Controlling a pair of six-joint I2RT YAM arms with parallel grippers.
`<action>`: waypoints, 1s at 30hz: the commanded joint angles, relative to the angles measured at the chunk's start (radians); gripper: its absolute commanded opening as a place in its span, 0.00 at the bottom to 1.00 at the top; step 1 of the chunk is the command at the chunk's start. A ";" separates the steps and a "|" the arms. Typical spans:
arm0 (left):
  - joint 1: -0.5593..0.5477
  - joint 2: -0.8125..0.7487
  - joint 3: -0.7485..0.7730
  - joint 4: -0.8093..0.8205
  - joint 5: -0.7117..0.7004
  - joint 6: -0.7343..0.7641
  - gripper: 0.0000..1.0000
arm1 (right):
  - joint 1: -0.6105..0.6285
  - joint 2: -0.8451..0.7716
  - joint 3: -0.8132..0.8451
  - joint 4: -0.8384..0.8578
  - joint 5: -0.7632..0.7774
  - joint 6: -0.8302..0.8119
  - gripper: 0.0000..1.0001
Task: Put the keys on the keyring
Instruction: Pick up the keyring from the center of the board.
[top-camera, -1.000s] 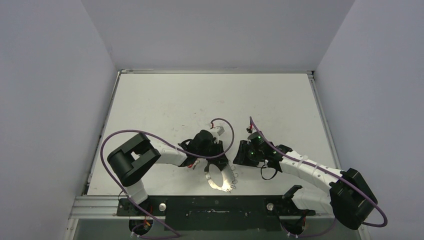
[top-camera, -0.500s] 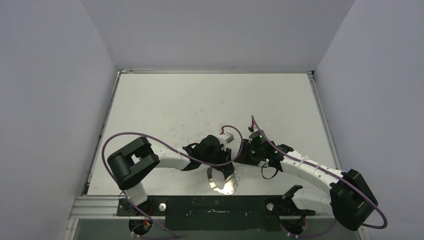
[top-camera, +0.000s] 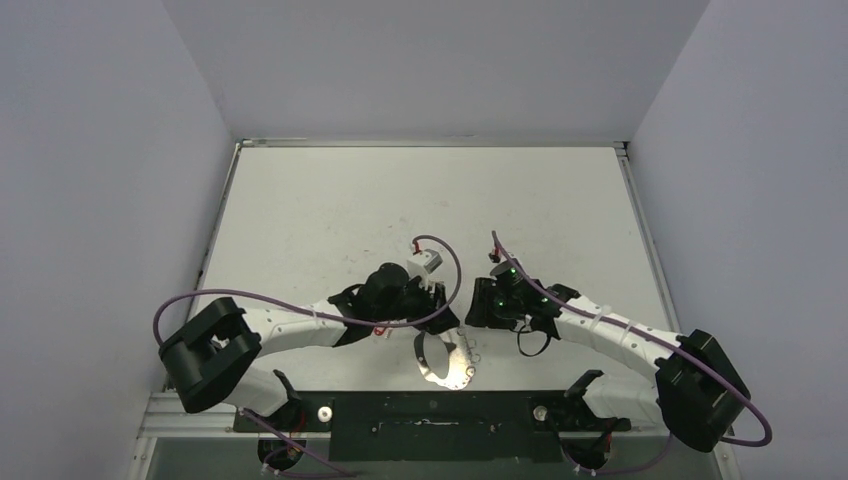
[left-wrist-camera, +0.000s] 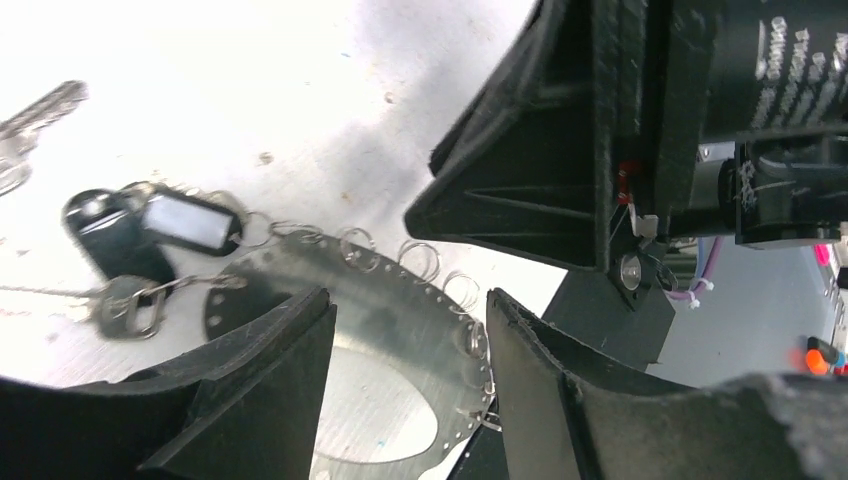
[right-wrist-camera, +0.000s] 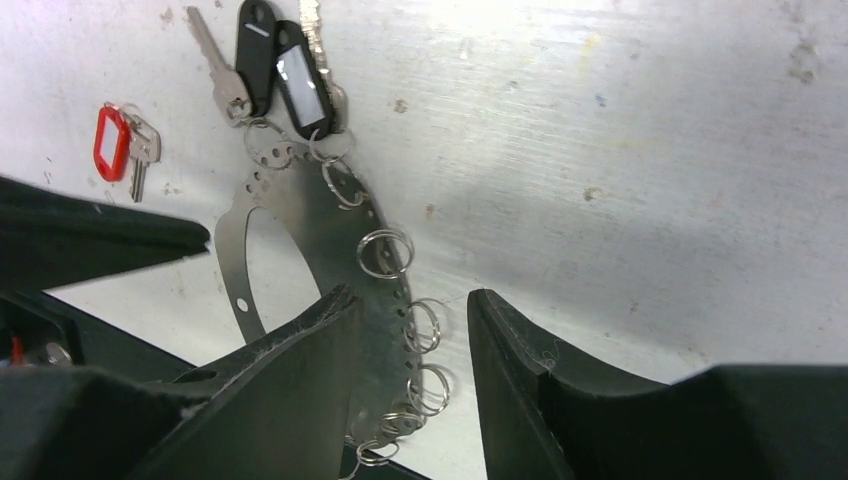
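Observation:
The keyring (right-wrist-camera: 330, 235) is a flat grey metal loop edged with small split rings, lying near the table's front edge (top-camera: 443, 360). A key with a red tag (right-wrist-camera: 115, 145) lies loose on the table beside it. Two black-tagged keys (right-wrist-camera: 280, 60) hang from rings at its far end. My right gripper (right-wrist-camera: 410, 305) is open, its fingers straddling the ringed edge with nothing gripped. My left gripper (left-wrist-camera: 410, 310) is open just above the loop's plate (left-wrist-camera: 400, 330), holding nothing. In the top view both grippers, left (top-camera: 438, 312) and right (top-camera: 474, 318), hover close together over the loop.
A bare silver key (left-wrist-camera: 35, 115) lies on the table beyond the black tags (left-wrist-camera: 150, 225). The right gripper's black body (left-wrist-camera: 560, 150) looms close in the left wrist view. The black mounting rail (top-camera: 430, 412) runs just in front of the loop.
My left gripper has opened from nearly shut and pulled back left after swinging toward the right gripper. The right gripper has opened a little wider.

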 joint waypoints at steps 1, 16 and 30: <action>0.067 -0.104 -0.042 -0.035 -0.008 -0.041 0.55 | 0.089 0.038 0.103 -0.051 0.137 -0.065 0.45; 0.288 -0.392 -0.152 -0.310 -0.039 -0.053 0.55 | 0.357 0.354 0.361 -0.228 0.468 -0.108 0.47; 0.304 -0.433 -0.161 -0.333 -0.049 -0.035 0.54 | 0.355 0.413 0.309 -0.159 0.409 -0.060 0.30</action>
